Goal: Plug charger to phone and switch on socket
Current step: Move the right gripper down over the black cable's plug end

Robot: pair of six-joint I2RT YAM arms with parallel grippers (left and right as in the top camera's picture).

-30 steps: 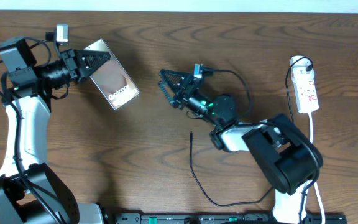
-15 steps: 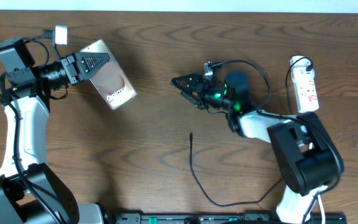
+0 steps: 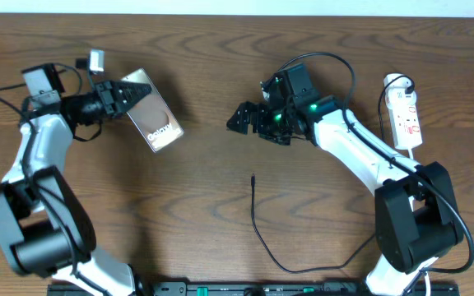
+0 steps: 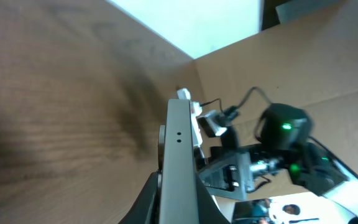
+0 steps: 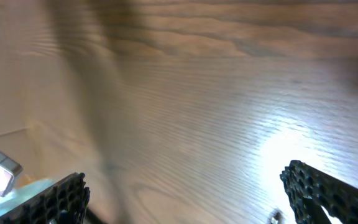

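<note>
Status: nothing plugged in yet. The charger (image 3: 253, 205) lies loose on the table. Its plug tip is near your right gripper (image 3: 241, 117), on the side toward the arm bases, and nothing touches it. The cable trails back from the tip in a loop.

The phone (image 3: 160, 122) is off the table, clamped at one corner in your left gripper (image 3: 132, 90). The left wrist view shows the phone (image 4: 179, 155) edge-on between the closed fingers.

Your right gripper (image 5: 191, 196) is spread wide and empty, facing bare wood.

The socket (image 3: 406, 115) sits well apart, out behind the right wrist. I cannot read its switch position.

Left to do: pick up the plug tip, seat it in the phone, flip the switch.

Against a second ago:
- The right arm has unfolded and reaches out from further back.
- The phone is lower.
- The charger has not moved.
</note>
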